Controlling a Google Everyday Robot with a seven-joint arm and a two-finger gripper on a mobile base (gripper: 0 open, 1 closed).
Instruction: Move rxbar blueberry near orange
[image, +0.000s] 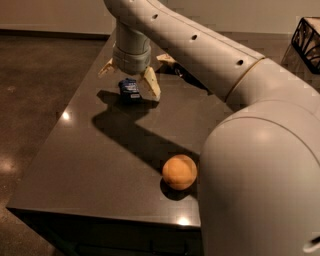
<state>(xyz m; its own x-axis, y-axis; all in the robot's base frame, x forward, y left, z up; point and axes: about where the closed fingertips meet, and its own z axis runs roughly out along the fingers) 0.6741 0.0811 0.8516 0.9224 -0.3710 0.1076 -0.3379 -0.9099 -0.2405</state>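
The rxbar blueberry (129, 89) is a small dark blue wrapper lying on the dark table (95, 165) toward its far left part. My gripper (129, 79) hangs right over it, open, with one cream finger (151, 83) to its right and the other (106, 67) to its left. The orange (179, 171) sits near the table's front edge, well away from the bar and close to my arm's big white elbow (260, 190).
A chip bag (172, 65) lies at the far side of the table, mostly hidden behind my arm. A black wire basket (307, 42) stands at the far right. The floor drops away to the left of the table.
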